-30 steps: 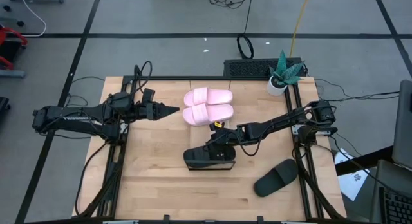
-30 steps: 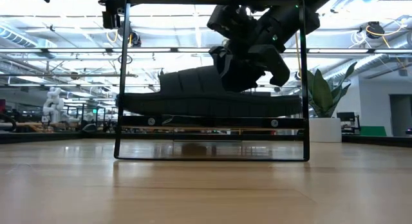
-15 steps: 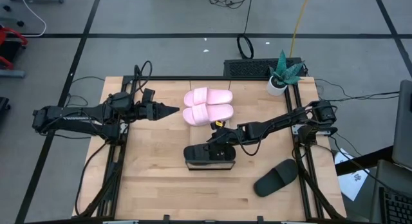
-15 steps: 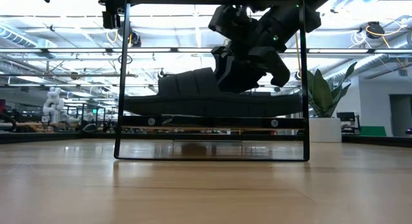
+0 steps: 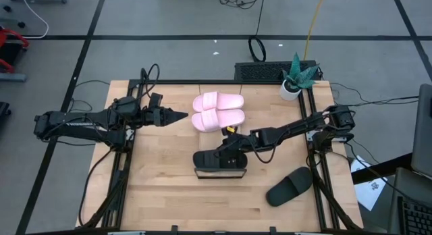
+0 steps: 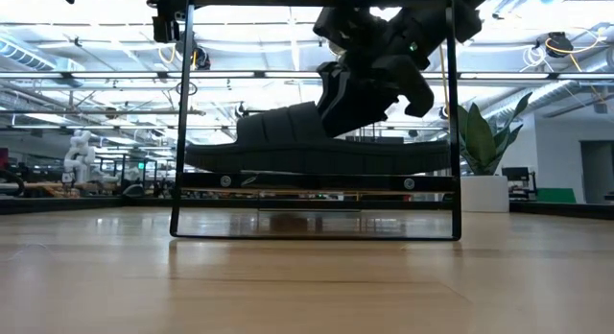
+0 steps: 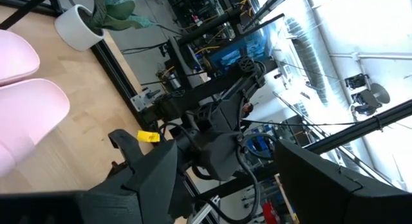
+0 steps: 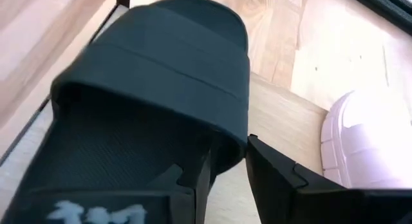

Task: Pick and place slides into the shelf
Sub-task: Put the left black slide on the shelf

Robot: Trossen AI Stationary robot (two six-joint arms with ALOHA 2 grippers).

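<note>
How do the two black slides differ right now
The black slide in the right gripper sits on the shelf near the table's middle; the other black slide lies bare on the tabletop by the right edge. The first lies square to the table; the second is angled. The first is gripped; the second is untouched. Both look the same make and colour.

a potted plant (image 5: 294,78) in a white pot stands at the far right corner of the wooden table (image 5: 162,188), with a dark keyboard (image 5: 260,71) just beside it along the far edge. cables (image 5: 256,47) lie on the grey floor beyond.
</note>
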